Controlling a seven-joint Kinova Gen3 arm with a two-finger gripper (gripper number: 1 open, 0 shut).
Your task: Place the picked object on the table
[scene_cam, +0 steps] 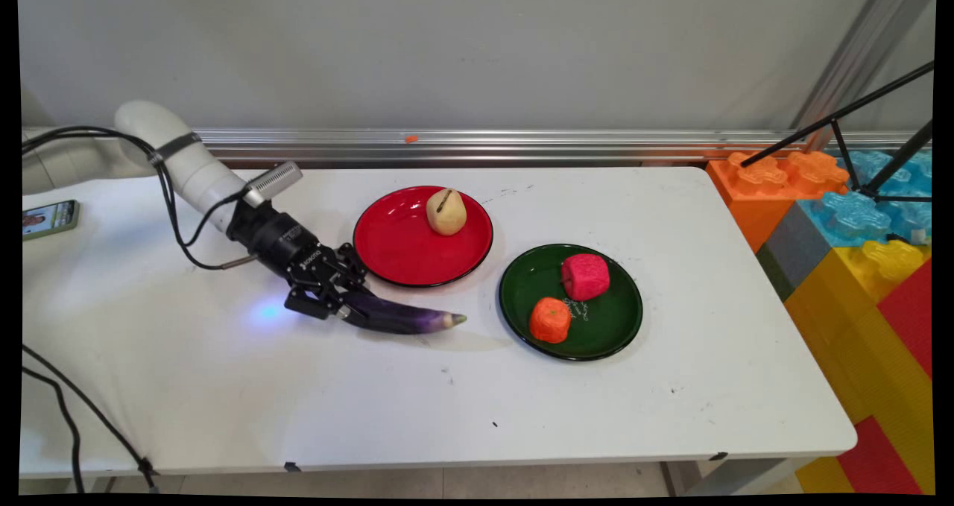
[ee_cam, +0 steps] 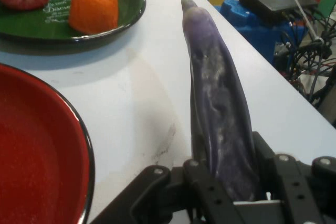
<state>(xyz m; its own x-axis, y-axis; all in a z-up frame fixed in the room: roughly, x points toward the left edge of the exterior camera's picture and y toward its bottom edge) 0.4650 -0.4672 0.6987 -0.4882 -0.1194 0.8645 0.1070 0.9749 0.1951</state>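
White counter [scene_cam: 596, 416] — left of its middle, the pincer [scene_cam: 344, 305] is clamped on 1 purple eggplant [scene_cam: 406, 320], held a little above the surface beside the red plate [scene_cam: 387, 256].

Bright, even light from above, soft shadows under the plates [scene_cam: 422, 236]; the hand view slightly soft

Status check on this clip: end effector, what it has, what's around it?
End effector shut on long purple toy eggplant, low at white table. Round red plate beside it, holding yellow pear. Green plate beyond eggplant's tip.
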